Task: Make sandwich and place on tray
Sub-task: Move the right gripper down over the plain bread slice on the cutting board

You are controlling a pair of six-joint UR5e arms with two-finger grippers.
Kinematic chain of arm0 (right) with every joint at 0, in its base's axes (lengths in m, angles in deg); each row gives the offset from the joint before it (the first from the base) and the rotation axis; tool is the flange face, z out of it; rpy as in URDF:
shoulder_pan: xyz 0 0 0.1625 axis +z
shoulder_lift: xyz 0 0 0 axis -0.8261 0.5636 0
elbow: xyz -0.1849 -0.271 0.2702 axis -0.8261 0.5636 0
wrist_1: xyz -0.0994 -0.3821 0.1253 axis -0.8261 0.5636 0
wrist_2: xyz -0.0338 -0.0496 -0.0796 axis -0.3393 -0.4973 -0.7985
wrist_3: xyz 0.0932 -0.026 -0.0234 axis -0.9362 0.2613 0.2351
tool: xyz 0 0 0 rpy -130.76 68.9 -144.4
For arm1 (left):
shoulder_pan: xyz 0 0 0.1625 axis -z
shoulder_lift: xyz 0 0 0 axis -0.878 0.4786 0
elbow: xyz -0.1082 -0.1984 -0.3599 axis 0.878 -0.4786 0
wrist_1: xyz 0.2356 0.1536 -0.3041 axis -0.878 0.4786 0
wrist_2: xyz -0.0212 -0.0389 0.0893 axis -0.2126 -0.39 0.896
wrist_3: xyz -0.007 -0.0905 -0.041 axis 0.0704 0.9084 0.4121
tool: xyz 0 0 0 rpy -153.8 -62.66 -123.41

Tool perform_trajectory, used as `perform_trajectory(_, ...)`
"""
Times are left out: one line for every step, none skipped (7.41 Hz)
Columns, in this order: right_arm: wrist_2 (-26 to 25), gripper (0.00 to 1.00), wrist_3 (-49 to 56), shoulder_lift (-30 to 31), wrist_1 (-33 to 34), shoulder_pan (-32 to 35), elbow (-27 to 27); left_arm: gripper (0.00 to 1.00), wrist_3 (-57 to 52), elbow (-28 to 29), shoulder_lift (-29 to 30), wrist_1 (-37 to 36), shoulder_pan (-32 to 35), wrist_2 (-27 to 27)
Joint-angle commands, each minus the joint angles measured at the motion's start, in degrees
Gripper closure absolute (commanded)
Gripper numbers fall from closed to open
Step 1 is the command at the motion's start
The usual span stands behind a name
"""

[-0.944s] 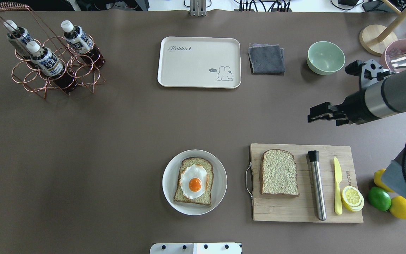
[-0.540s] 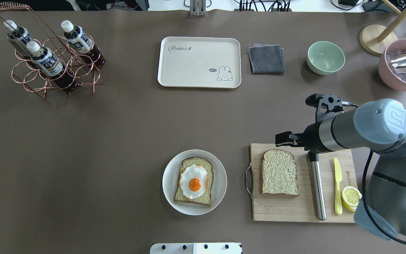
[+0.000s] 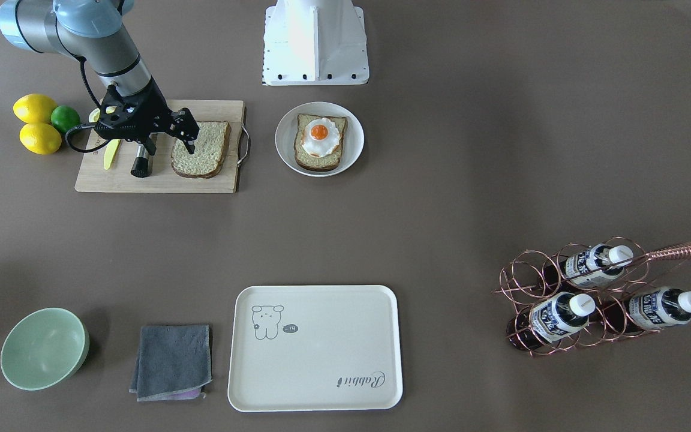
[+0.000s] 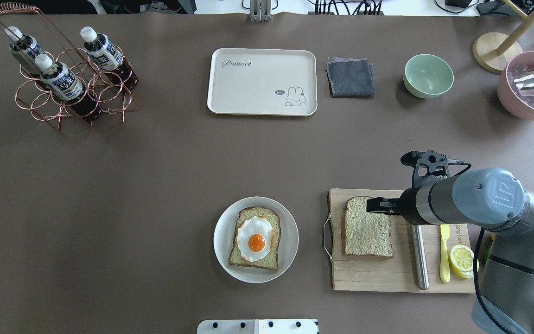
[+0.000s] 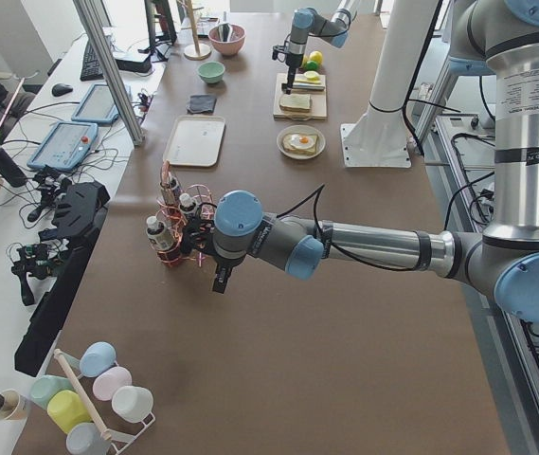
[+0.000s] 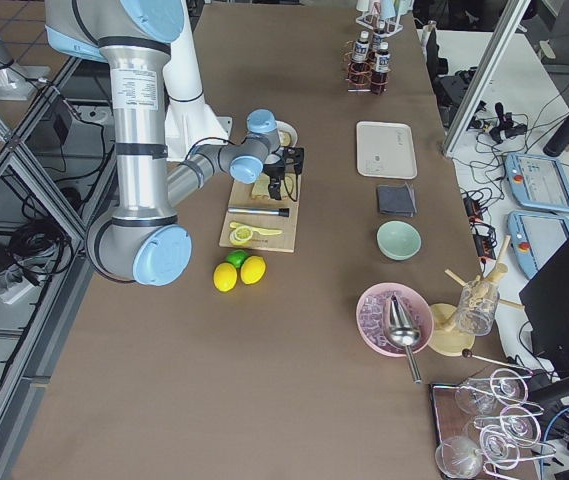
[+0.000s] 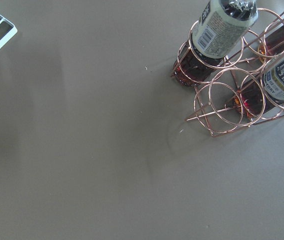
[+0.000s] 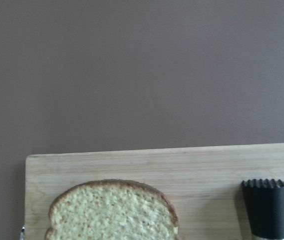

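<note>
Here the sandwich was not yet assembled. The lower slice (image 4: 244,220) lay on the white plate (image 4: 223,222) near the robot's edge of the table, with the fried egg (image 4: 256,239) on top of it and uncovered. The second slice (image 4: 366,234) lay flat on the wooden cutting board (image 4: 373,276), just to the right of the plate in the overhead view. The tray (image 4: 257,88) stood well apart from both, at the far side of the table.

The right arm entered from the right of the overhead view. Its forearm lay across the board's far right corner and its wrist was turned toward the second slice. The right gripper (image 3: 171,141) pointed downward over the far right corner of that slice, with its jaws spread and nothing between them. Whether a finger touched the bread could not be told. A steel muddler (image 4: 418,260), a yellow knife (image 4: 443,255) and a halved lemon (image 4: 460,259) shared the board to the right of the slice.

The left arm, seen only from the table's end, stretched high and nearly level over the table. The left gripper (image 5: 220,278) was beside the copper bottle rack (image 4: 70,93), and its opening could not be judged. A grey cloth (image 4: 350,77) and a green bowl (image 4: 428,75) lay to the right of the tray.
</note>
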Motion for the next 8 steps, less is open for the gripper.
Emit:
perform_trajectory(-2.12,0.15,-4.27,0.83,-1.13,-2.01,-0.06,0.02,-0.04,-0.02,-0.18,0.28,0.00,-0.03)
perform_trajectory(-2.56,0.15,-4.80,3.44,-6.36,-2.72,0.28,0.02,-0.04,0.06,-0.53,0.89,0.00,-0.03)
perform_trajectory(-2.91,0.15,-4.89,4.77,-8.76,-2.90,0.29,0.02,-0.13,-0.02,-0.62,0.90,0.00,-0.03)
perform_trajectory(-3.00,0.18,-5.42,4.79,-8.88,-3.16,0.46,0.02,0.04,-0.02,-1.32,2.03,0.00,-0.03)
perform_trajectory(-3.53,0.23,-5.51,4.79,-8.88,-3.51,0.72,0.02,0.05,-0.02,-1.50,2.48,0.00,-0.03)
perform_trajectory(-5.10,0.26,-5.60,4.79,-8.88,-4.30,1.42,0.02,-0.04,-0.02,-1.50,2.57,0.00,-0.03)
perform_trajectory(-5.11,0.27,-5.60,4.70,-8.96,-4.57,1.43,0.02,-0.13,-0.02,-1.50,2.57,0.00,-0.03)
perform_trajectory(-5.29,0.28,-5.51,4.70,-8.96,-4.74,1.43,0.02,-0.22,-0.02,-1.59,2.57,0.00,-0.03)
